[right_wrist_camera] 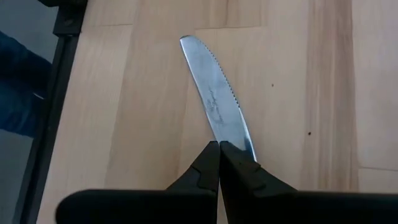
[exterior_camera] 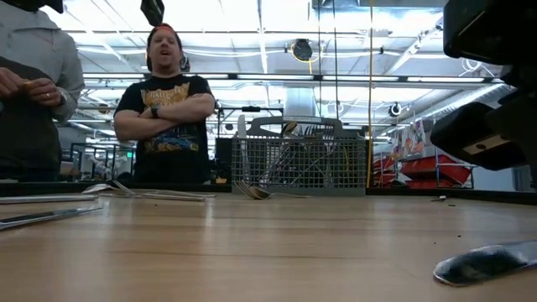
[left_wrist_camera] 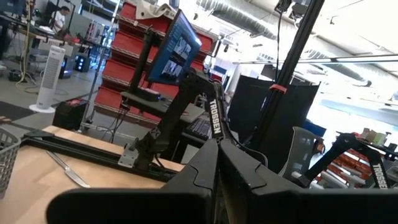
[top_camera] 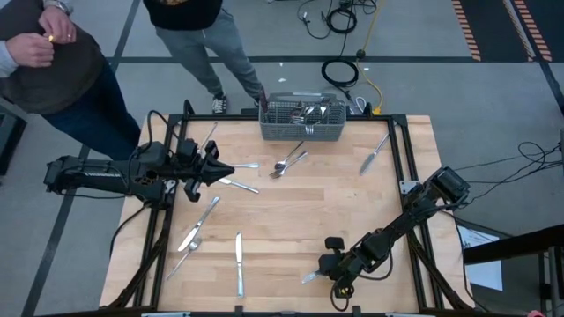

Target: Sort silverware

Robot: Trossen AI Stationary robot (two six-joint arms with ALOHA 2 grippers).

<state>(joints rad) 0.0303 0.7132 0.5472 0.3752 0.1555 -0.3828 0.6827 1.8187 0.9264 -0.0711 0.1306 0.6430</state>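
Note:
Silverware lies scattered flat on the wooden table: a knife at the far right, spoons near the basket, and knives and forks at the near left. One knife lies by the table's near right edge, and its blade also shows in the low view. My right gripper is shut and slants down just over this knife, whose blade passes under one finger. My left gripper is shut on nothing and stands raised over the table's left side. My right gripper's shut fingertips come slanting down from above onto the knife's blade near its handle end, in line with the blade. The blade runs under one finger, not between the two. I cannot tell whether they touch it. The knife lies flat on the table.
A grey wire-mesh basket with some silverware in it stands at the table's far edge. Two people stand beyond the far left corner. Black frame rails run along the table's sides. Bare wood shows in the table's middle.

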